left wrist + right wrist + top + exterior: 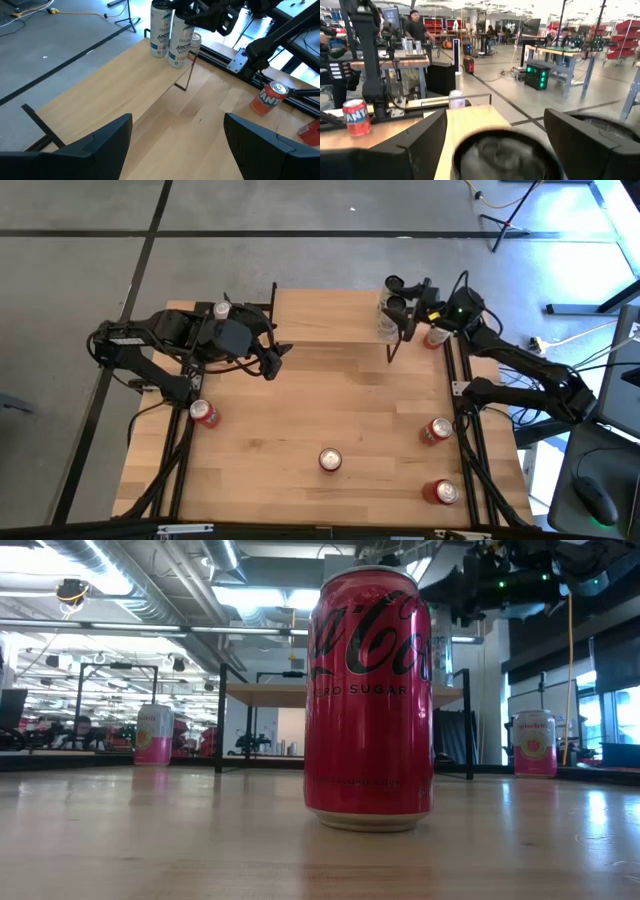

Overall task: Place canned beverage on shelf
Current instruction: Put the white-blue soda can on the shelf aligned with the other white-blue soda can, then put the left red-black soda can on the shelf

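The shelf (330, 315), a light wooden top on thin black legs, stands at the table's far edge; it also shows in the left wrist view (110, 90). Two white Celsius cans (177, 42) stand upright on its right end. My right gripper (393, 300) is open over the nearer can. Its fingers stand on either side of the can's blurred top (505, 155), and the can's base is on the shelf. My left gripper (282, 352) is open and empty (177, 145) by the shelf's left front corner.
A red Coke can (330, 460) stands mid-table near the front and fills the low view (368, 700). A Fanta can (437, 430), a red can (443, 492) and a pink can (435, 337) stand along the right. A red can (205, 413) and a white can (222, 310) stand on the left.
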{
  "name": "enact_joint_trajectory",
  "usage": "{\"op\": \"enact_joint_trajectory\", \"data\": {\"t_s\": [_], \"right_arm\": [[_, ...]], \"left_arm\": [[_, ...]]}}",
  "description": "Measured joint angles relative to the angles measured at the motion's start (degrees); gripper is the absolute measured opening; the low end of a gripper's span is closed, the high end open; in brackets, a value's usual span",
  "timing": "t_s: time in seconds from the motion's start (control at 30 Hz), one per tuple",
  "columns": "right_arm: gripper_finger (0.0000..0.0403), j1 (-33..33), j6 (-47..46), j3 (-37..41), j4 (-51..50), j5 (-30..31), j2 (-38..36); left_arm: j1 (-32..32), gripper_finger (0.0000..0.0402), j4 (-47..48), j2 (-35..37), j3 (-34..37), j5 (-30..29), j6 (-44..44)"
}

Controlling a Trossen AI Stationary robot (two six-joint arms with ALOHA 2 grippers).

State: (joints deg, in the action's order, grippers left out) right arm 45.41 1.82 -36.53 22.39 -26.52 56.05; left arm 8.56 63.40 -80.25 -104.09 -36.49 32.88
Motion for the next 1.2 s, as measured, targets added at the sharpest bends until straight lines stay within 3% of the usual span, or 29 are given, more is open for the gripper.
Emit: {"op": "enact_joint_trajectory", "data": {"t_s": [0.2, 0.4, 0.57, 0.67, 0.87, 1.2], "right_arm": [[0.0323, -0.02, -0.03, -7.34, -10.16, -1.76, -0.69], [0.0323, -0.76, -0.32, -16.85, -22.04, -8.36, -2.45], [0.0323, -10.71, -0.47, -21.48, -30.34, -8.87, -2.39], [0.0323, -19.9, -2.02, -22.52, -33.6, -4.22, -2.36], [0.0323, -38.33, -8.88, -22.53, -37.77, 10.86, -1.13], [0.0323, -60.15, -18.1, -22.51, -39.37, 26.02, 9.81]], "left_arm": [[0.29, 0.0302, 0.0, 0.0, 0.0, -0.02, 0.0], [2.03, 0.0302, 0.5, -0.75, 0.0, 1.27, 1.79], [5.49, 0.0302, 2.37, -2.27, 1.25, 1.39, 4.04], [8.14, 0.0302, 2.43, -2.9, 3.96, 1.33, 4.9], [14.76, 0.0302, 2.1, -2.9, 11.95, 2.22, 6.62], [23.61, 0.0302, -14.55, -2.91, 28.53, 4.54, 7.5]]}}
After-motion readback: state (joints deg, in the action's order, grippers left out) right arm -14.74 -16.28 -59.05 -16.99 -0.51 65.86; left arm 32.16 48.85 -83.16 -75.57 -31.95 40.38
